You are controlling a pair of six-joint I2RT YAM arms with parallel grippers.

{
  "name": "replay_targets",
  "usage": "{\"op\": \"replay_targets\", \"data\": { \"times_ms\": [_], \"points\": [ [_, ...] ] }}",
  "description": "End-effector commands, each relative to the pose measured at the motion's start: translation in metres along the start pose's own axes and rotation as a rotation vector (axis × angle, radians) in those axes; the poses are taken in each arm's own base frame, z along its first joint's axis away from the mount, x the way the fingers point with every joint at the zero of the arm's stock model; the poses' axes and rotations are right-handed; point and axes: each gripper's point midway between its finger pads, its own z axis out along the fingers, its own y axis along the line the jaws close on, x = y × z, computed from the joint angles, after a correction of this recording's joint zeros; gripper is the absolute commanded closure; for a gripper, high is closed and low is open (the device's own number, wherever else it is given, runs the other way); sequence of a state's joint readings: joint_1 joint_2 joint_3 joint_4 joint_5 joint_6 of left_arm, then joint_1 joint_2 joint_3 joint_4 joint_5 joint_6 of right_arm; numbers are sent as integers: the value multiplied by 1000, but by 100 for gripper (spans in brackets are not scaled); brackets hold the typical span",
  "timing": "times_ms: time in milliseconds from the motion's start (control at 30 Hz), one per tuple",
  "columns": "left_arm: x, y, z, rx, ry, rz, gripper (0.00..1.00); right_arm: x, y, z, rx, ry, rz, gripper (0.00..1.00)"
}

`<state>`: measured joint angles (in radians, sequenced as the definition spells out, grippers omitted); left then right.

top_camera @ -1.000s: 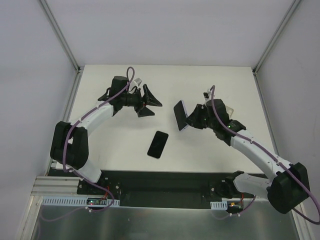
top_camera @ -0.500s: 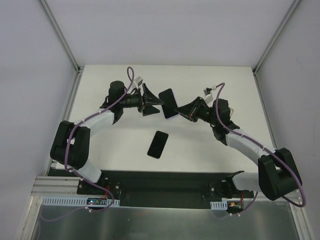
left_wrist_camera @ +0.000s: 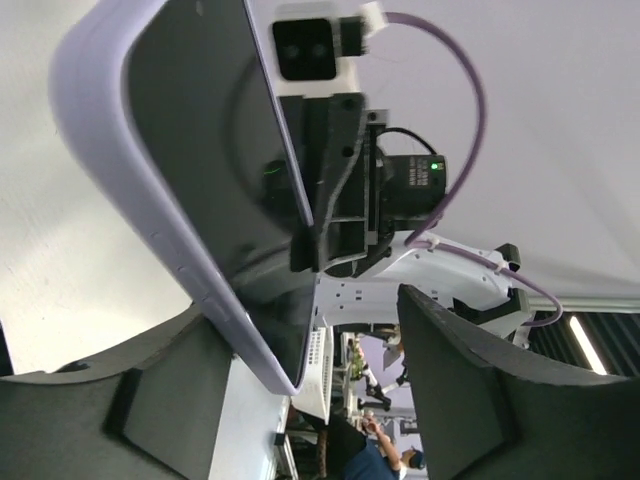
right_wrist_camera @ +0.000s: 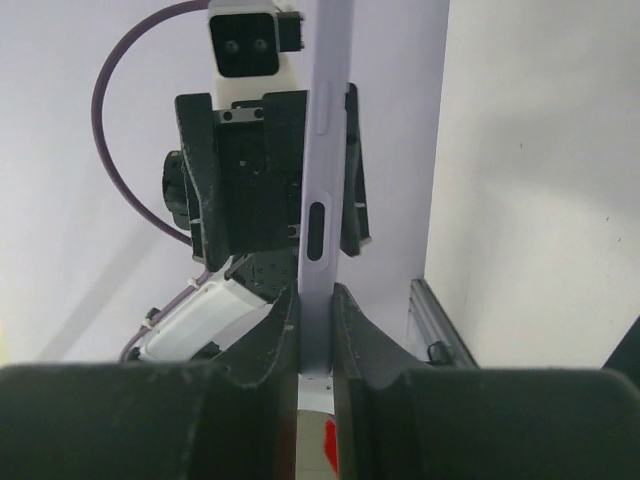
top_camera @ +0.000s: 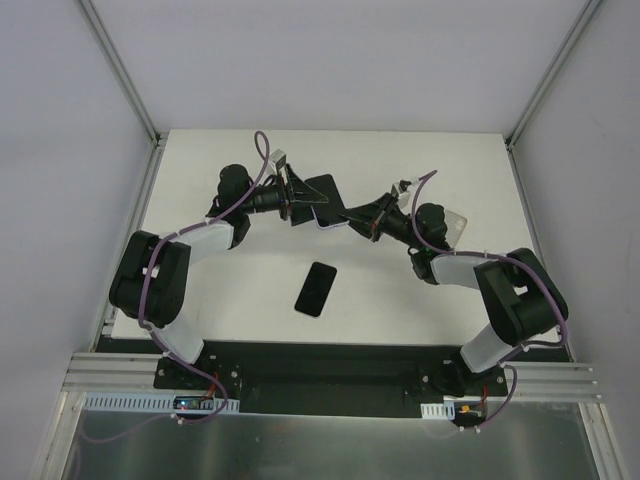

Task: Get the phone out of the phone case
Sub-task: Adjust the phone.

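A lavender phone case (top_camera: pixel 325 193) with a dark glossy face is held up above the table's back middle. My right gripper (top_camera: pixel 358 214) is shut on its edge; in the right wrist view the case (right_wrist_camera: pixel 326 150) stands edge-on between my fingers (right_wrist_camera: pixel 315 322). My left gripper (top_camera: pixel 300 200) is open, with its jaws on either side of the case's other end. In the left wrist view the case (left_wrist_camera: pixel 110 140) lies close to the left finger (left_wrist_camera: pixel 170 400) and well apart from the other. A black phone (top_camera: pixel 316 288) lies flat on the table, untouched.
The white table (top_camera: pixel 230 290) is walled by white panels with metal posts at the back corners (top_camera: pixel 152 137). A pale translucent piece (top_camera: pixel 452 222) sits by my right arm. The black base rail (top_camera: pixel 320 360) runs along the near edge.
My right arm carried the case left and towards the back. My left gripper turned to face it. The case's end now sits between the open left jaws. The black phone has not moved.
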<state>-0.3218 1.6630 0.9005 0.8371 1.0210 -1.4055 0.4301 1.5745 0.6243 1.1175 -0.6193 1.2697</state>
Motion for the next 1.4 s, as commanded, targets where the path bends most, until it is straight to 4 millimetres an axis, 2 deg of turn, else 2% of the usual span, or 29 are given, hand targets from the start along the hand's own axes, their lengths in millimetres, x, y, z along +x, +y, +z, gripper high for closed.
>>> {"op": "replay_targets", "data": {
  "times_ms": [0,33,200,267,300,333,400,600,633,667,700,800,1067,1167,1200,1267,1333,1367],
  "points": [
    [4,-24,0,68,7,91,42,16,60,-7,-262,47,-83,99],
    [2,-24,-1,66,0,90,44,17,60,-7,-261,50,-83,99],
    [-3,-25,-5,40,-32,94,43,20,55,-9,-250,47,-92,99],
    [-5,-25,-6,32,-44,91,46,24,51,-10,-242,59,-91,99],
    [-5,-27,-6,33,-47,98,62,26,51,-10,-241,66,-93,98],
    [-5,-28,-7,33,-44,98,72,28,48,-10,-234,70,-92,99],
    [-4,-28,-7,29,-40,88,100,34,44,-10,-221,85,-81,99],
    [4,-30,-14,28,-46,94,100,46,41,-15,-190,93,-124,97],
    [5,-30,-14,28,-46,92,100,46,35,-15,-157,97,-120,92],
    [5,-32,-15,30,-48,97,100,47,34,-16,-144,101,-126,82],
    [6,-34,-16,34,-47,100,100,48,39,-18,-150,100,-160,67],
    [5,-41,-18,43,-53,108,100,49,45,-21,-142,105,-187,58],
    [4,-53,-19,62,-61,130,100,49,54,-21,-148,103,-204,55],
    [4,-56,-19,68,-62,133,100,46,56,-18,-151,93,-205,64],
    [4,-58,-19,71,-61,138,100,45,56,-17,-150,90,-204,71],
    [3,-60,-19,75,-63,138,100,43,58,-16,-155,82,-205,78],
    [4,-62,-20,81,-62,143,100,41,60,-16,-160,68,-206,78],
    [4,-62,-20,83,-62,141,100,39,59,-16,-158,60,-202,73]
  ]
}}
